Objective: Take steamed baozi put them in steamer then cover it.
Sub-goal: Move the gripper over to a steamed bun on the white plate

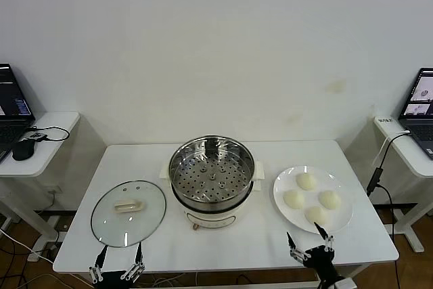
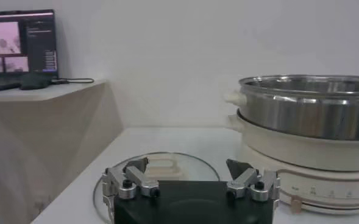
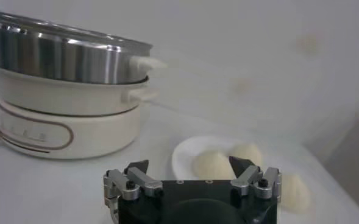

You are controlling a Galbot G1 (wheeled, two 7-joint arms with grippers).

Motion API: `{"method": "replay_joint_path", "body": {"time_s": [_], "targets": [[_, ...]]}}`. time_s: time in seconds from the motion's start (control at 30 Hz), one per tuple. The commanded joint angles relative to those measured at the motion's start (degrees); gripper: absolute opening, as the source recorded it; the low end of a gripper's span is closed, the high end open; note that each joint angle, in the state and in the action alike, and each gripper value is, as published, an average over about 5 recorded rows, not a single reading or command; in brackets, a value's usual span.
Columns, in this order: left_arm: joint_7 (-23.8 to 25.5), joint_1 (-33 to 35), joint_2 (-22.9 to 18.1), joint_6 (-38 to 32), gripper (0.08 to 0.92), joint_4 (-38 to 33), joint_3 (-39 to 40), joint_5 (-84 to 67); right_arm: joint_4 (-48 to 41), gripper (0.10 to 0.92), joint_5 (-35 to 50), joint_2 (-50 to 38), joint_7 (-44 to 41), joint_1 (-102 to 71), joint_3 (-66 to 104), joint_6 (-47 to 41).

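Several cream-white steamed baozi point(image 1: 306, 181) lie on a white plate point(image 1: 342, 216) at the table's right; the right wrist view shows a baozi point(image 3: 211, 165) just past the jaws. The steamer point(image 1: 212, 171), a shiny steel pot with a perforated tray, stands uncovered at the centre on its cream base point(image 2: 301, 152) point(image 3: 63, 91). The glass cover point(image 1: 128, 212) point(image 2: 161, 165) lies flat on the table to its left. My left gripper point(image 1: 120, 256) point(image 2: 188, 167) hangs open at the front edge, just before the cover. My right gripper point(image 1: 310, 241) point(image 3: 189, 166) is open near the plate's front rim. Neither holds anything.
The white table point(image 1: 257, 255) ends just behind both grippers. Side desks carry a laptop point(image 1: 12, 103) and mouse at far left and another laptop point(image 1: 419, 103) at far right, with a cable point(image 1: 376, 174) hanging off the table's right edge.
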Motion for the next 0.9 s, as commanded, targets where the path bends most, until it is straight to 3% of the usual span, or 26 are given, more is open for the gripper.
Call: {"method": "replay_joint_path", "body": {"time_s": [0.03, 0.33, 0.53, 0.7, 0.9], "targets": [[0.9, -1.1, 0.3, 1.0, 0.823, 0.1, -0.3, 1.6, -1.8, 0.823, -13.9, -11.4, -3.1, 9.4, 3.3, -5.3], [0.6, -3.4, 0.8, 1.1, 0.823, -0.3, -1.2, 6.0, -9.5, 0.823, -18.9, -30.1, -18.9, 23.4, -0.2, -9.6], [0.9, -4.3, 0.9, 1.2, 0.823, -0.1, -1.1, 7.1, -18.7, 0.823, -17.5, -40.3, -30.8, 40.1, -14.2, -9.3], [1.4, -5.0, 1.2, 1.2, 0.823, 0.3, -1.3, 7.3, -27.9, 0.823, -14.6, -42.2, -40.4, 59.9, -34.2, -7.7], [1.4, -5.6, 1.5, 1.3, 0.823, 0.8, -1.8, 7.2, -38.2, 0.823, -12.4, -37.7, -46.9, 79.1, -56.2, -4.8]]}}
